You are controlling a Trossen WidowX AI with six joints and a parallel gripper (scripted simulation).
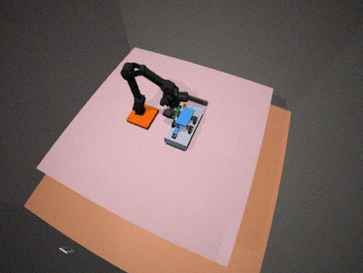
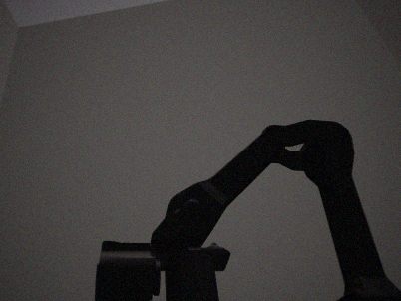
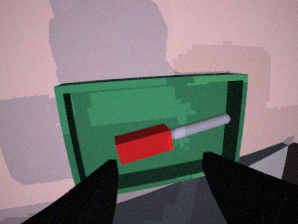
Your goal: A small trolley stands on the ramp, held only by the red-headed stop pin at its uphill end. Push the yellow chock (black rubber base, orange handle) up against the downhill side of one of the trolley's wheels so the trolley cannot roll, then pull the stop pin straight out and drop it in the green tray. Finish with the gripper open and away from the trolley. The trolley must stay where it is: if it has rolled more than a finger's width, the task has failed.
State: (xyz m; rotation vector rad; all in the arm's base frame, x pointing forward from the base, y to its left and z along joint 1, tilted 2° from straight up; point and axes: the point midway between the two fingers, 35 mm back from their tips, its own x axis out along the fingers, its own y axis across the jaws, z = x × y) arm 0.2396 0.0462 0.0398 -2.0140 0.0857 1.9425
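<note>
My gripper [image 3: 160,163] is partly open, with nothing between its fingertips, at the near edge of the green tray [image 3: 59,102] [image 1: 178,109]. The stop pin's red head [image 3: 144,146] and grey shaft [image 3: 202,126] are free of the fingers and within the tray's walls in the wrist view; whether the pin touches the tray floor is hard to tell. The blue trolley [image 1: 185,117] stands on the grey ramp [image 1: 177,142]. A small orange spot [image 1: 184,105], which looks like the chock's handle, shows at the trolley's far end. The chock's base and its wheel contact cannot be made out.
The ramp lies right beside the tray, with a dark wall [image 1: 198,100] at its far end. The arm's orange base plate [image 1: 143,117] is left of the tray. The exterior view shows only the dark arm [image 2: 244,169] against a wall.
</note>
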